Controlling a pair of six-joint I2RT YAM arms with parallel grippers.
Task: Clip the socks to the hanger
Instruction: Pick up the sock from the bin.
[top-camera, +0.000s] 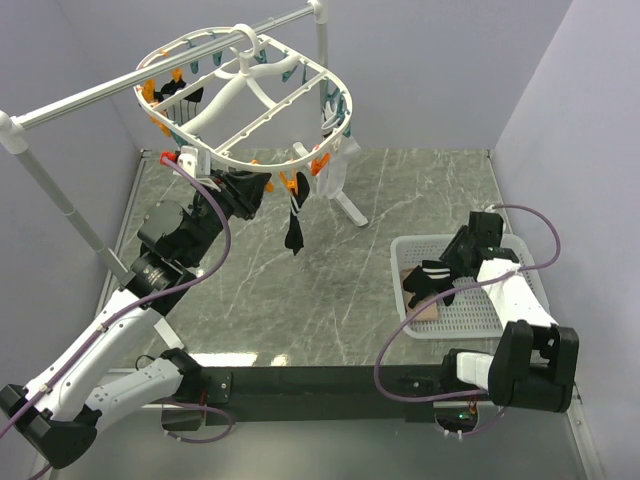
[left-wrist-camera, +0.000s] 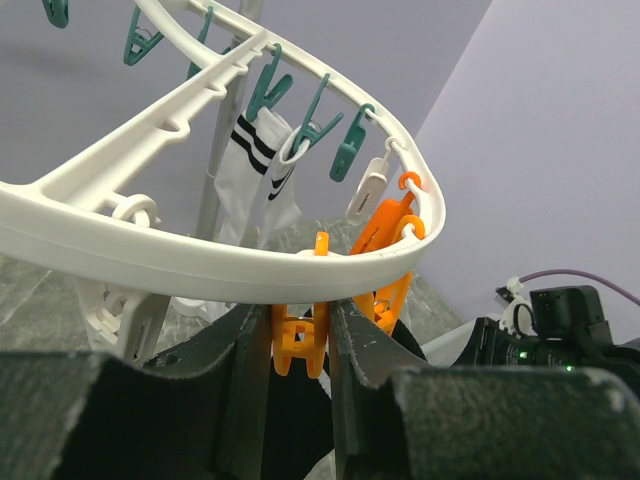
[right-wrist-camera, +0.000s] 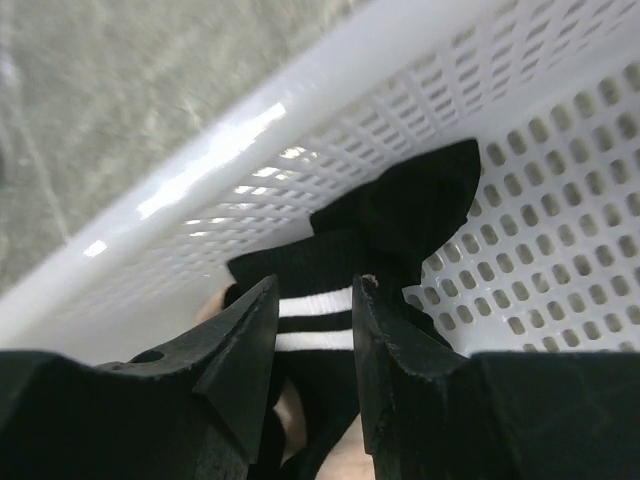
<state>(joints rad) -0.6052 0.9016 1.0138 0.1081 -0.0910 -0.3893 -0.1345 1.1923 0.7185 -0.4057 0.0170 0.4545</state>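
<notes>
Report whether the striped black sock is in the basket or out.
In. The sock lies against the basket's perforated wall, below its rim.

The grey marbled worktop (top-camera: 300, 290) carries a white perforated basket (top-camera: 470, 312) on its right near part. The drying rail's white foot (top-camera: 350, 208) stands mid-table, farther back.

The white oval hanger (top-camera: 250, 95) with orange and teal clips is hanging overhead. A black sock (top-camera: 294, 228) is dangling from an orange clip (top-camera: 296, 183) on its near rim, and a white sock with black stripes (left-wrist-camera: 240, 190) is hanging at its right end. A black sock with white stripes (right-wrist-camera: 400, 225) is lying in a basket (top-camera: 470, 312) over a pinkish-beige sock (top-camera: 422, 310).
</notes>
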